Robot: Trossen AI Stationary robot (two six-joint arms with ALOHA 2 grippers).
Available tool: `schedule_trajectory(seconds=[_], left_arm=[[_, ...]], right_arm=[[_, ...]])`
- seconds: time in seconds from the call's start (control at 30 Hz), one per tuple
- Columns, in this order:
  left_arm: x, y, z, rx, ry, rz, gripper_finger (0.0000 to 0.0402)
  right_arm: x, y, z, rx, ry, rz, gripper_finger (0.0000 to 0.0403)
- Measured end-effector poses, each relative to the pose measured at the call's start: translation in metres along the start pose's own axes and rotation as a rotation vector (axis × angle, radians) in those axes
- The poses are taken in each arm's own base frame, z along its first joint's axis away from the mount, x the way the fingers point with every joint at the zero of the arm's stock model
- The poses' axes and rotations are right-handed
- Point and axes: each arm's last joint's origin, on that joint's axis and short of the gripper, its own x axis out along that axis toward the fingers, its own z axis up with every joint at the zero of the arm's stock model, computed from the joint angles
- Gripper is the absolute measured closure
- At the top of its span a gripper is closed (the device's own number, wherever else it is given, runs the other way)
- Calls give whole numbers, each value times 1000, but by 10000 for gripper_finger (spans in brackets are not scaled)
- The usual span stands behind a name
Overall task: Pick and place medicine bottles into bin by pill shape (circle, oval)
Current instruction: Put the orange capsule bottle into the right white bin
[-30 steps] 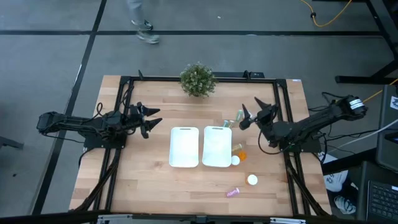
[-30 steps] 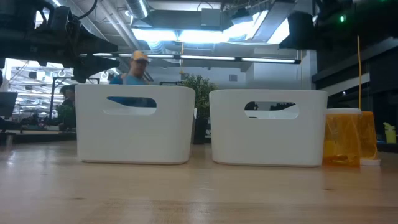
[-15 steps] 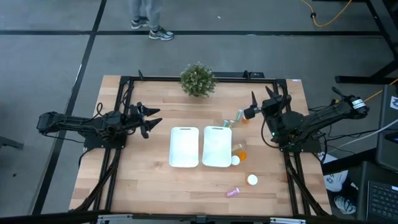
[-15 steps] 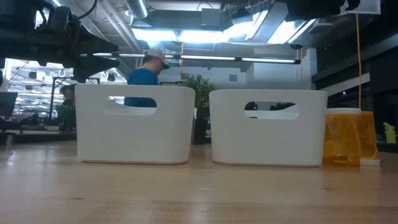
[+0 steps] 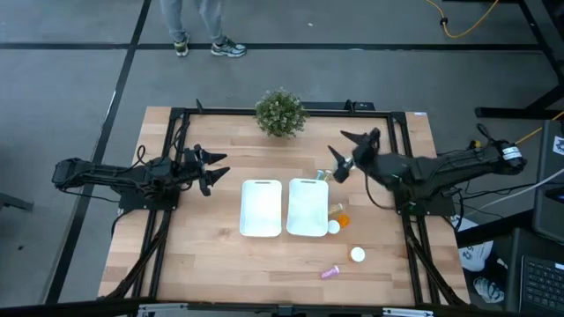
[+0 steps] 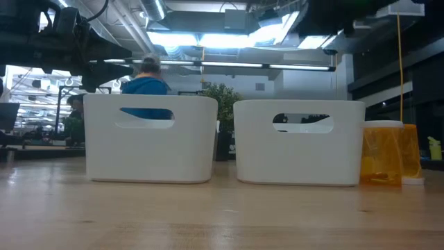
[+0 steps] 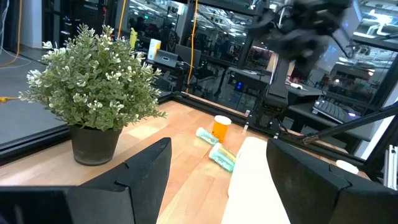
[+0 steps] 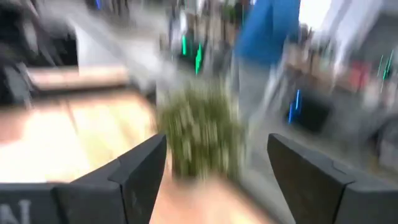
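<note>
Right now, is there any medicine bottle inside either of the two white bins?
No: seen from above, both white bins show bare white floors, and the medicine bottles lie on the wooden table beside them.

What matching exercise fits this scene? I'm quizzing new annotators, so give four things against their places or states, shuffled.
Things:
1. potted plant
2. pink bottle
3. left end effector
4. right end effector

Places or states:
A. open, holding nothing, by the far right corner of the right bin
B. lying near the front edge of the table
C. standing at the middle of the table's far edge
D. open, holding nothing, left of the left bin

Pairs: 1-C, 2-B, 3-D, 4-A
</note>
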Motion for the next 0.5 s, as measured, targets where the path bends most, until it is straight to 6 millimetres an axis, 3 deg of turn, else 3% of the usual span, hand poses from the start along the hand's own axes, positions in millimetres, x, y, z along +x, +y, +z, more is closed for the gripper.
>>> schedule_trajectory(seconds=[0.17,0.27,0.4,0.5], left_arm=[[0,0,0,0,0,1,147],[0,0,0,0,0,1,147],[0,0,0,6,0,1,147],[0,0,0,6,0,1,147]], right_arm=[[16,-28,-6,183,430,1,122],[16,-39,1,240,570,-13,122],[13,-41,0,284,707,26,122],[12,-38,-16,277,845,50,122]])
